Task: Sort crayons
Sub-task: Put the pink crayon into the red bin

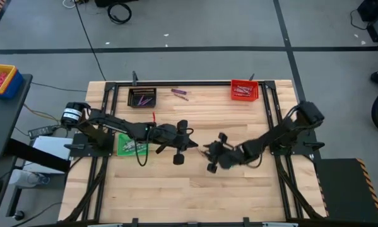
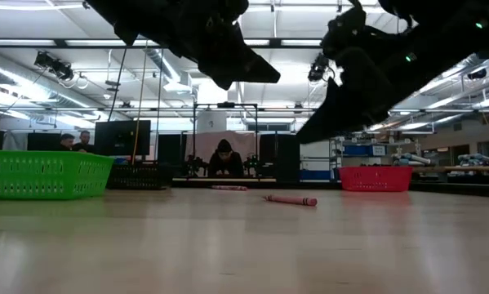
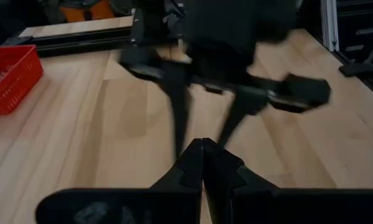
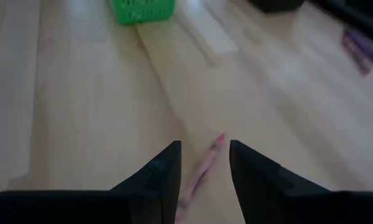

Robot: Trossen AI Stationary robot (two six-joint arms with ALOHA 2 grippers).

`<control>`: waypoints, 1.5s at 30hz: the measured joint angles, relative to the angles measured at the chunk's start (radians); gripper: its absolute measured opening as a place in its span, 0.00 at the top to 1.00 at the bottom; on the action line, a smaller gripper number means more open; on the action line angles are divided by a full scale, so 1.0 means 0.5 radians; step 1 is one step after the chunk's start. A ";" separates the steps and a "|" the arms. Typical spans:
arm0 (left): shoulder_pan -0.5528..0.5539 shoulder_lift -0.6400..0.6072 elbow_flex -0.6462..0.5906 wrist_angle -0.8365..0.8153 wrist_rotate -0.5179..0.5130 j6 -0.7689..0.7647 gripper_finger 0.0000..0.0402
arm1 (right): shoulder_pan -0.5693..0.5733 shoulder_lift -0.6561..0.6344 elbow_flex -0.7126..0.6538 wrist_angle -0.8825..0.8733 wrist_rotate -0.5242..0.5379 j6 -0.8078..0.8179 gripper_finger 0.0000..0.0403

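While the right gripper [image 4: 205, 171] is moved quickly well above the wooden surface [image 1: 239, 189] with its fingers spread, a pinkish-red crayon [image 4: 202, 168] is seen lying flat between them, not yet pinched. The crayon is shown as a thin, straight stick with a pointed tip, wrapped in a paper label; in the low view it [image 2: 291, 199] is seen lying alone on the bare wood near the middle of the surface. It is judged to be light and stiff, easily rolled if nudged from the side, and liable to snap if squeezed hard or levered. A hold across the wrapped middle of the shaft, with the fingers closing square to its length, is judged the safest place to take it.

The left gripper [image 3: 202, 163] is held nearby at about nine o'clock from the right one, its fingers pressed together on nothing. A green bin [image 1: 132, 144] holding pale crayons is placed at nine o'clock on the surface, a dark bin [image 1: 142, 98] with purple crayons at eleven o'clock, and a red bin [image 1: 244, 90] with pinkish-red crayons at one o'clock. Two purple crayons [image 1: 180, 94] are left loose at twelve o'clock, between the dark and red bins. Seated people [image 2: 224, 159] are seen in the room beyond.
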 joint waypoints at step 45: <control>-0.052 -0.348 -0.001 -0.338 0.001 0.026 0.97 | 0.046 0.238 0.027 0.085 0.264 0.129 0.90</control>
